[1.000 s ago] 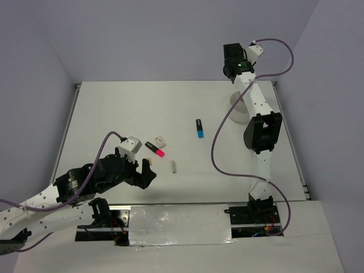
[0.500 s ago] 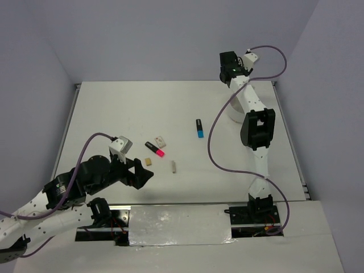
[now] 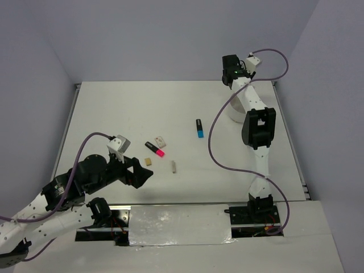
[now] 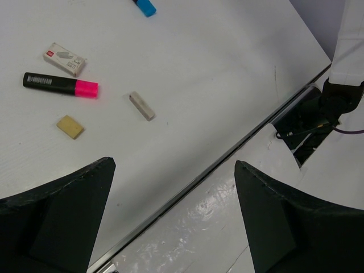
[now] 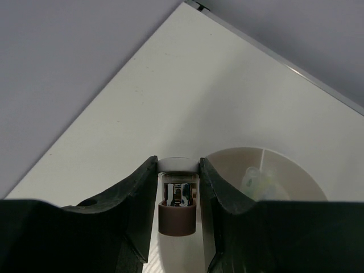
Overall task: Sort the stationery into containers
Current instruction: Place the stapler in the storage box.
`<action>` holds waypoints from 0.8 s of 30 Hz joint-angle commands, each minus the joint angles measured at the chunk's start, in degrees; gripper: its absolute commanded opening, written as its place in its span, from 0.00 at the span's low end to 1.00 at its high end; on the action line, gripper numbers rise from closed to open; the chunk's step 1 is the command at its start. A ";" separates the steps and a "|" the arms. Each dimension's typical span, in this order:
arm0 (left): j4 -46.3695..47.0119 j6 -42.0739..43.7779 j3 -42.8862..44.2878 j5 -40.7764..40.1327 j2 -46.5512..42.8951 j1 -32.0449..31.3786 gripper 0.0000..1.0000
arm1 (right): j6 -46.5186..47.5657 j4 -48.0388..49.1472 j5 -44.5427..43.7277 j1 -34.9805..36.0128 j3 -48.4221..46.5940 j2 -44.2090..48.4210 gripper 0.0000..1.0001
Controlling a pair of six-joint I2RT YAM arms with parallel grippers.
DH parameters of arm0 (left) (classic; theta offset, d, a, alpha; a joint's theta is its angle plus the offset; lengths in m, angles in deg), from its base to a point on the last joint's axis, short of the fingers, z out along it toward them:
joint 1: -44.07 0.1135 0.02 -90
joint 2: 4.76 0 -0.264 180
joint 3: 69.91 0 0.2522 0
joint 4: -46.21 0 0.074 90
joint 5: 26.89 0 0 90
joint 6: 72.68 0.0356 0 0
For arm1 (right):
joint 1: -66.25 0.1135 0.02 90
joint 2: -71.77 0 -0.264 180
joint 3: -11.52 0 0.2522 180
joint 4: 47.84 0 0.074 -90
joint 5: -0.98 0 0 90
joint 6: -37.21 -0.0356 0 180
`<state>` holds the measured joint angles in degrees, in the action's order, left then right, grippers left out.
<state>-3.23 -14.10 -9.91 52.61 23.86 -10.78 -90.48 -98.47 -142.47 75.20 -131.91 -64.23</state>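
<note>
My right gripper [image 5: 178,165] is shut on a small brown-and-white item [image 5: 177,213] with a clear middle, held just above the left rim of the round white divided bowl [image 5: 284,170]. From above, that gripper [image 3: 230,75] hangs over the bowl [image 3: 235,112] at the back right. My left gripper [image 4: 173,165] is open and holds nothing, high over the table's near edge [image 3: 144,174]. Ahead of it lie a pink-and-black highlighter [image 4: 60,85], a white boxed eraser [image 4: 65,59], a tan eraser [image 4: 70,127] and a grey stick eraser [image 4: 141,106]. A blue-and-black highlighter [image 3: 199,128] lies mid-table.
Something pale green [image 5: 254,179] sits in one compartment of the bowl. A metal strip [image 4: 227,153] runs along the table's near edge, with the right arm's base [image 3: 260,206] and purple cables [image 3: 219,153] beyond it. Walls close in the left, back and right.
My left arm has risen slightly, still open. My right gripper has come down a little above the bowl, still holding the item.
</note>
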 commanded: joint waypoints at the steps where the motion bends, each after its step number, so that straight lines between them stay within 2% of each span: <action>1: 2.46 1.54 -0.18 1.45 -0.49 0.44 0.99 | -1.24 0.39 -3.15 -1.22 1.78 2.14 0.00; 6: 2.55 1.54 -0.36 1.71 -0.85 0.62 0.99 | -1.51 0.48 -2.45 -1.48 3.37 2.85 0.00; 12: 2.63 1.45 -0.36 1.80 -1.11 0.97 0.99 | -1.24 1.62 -1.66 -1.48 4.77 4.25 0.10; 16: 2.72 1.62 -0.53 2.15 -1.20 1.06 0.99 | -0.98 2.06 -1.57 -1.48 6.18 5.31 0.39; 21: 2.90 1.63 -0.54 2.24 -1.37 1.06 0.99 | -0.98 1.79 -1.39 -1.48 6.53 6.10 0.41; 24: 2.99 1.71 -0.62 2.33 -1.38 1.06 0.99 | -0.98 1.71 -1.04 -1.48 6.71 6.63 0.49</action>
<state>-2.99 -13.95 -10.24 54.18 23.16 -10.00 -90.81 -97.96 -142.12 73.56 -125.42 -62.40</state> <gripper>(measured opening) 0.993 0.485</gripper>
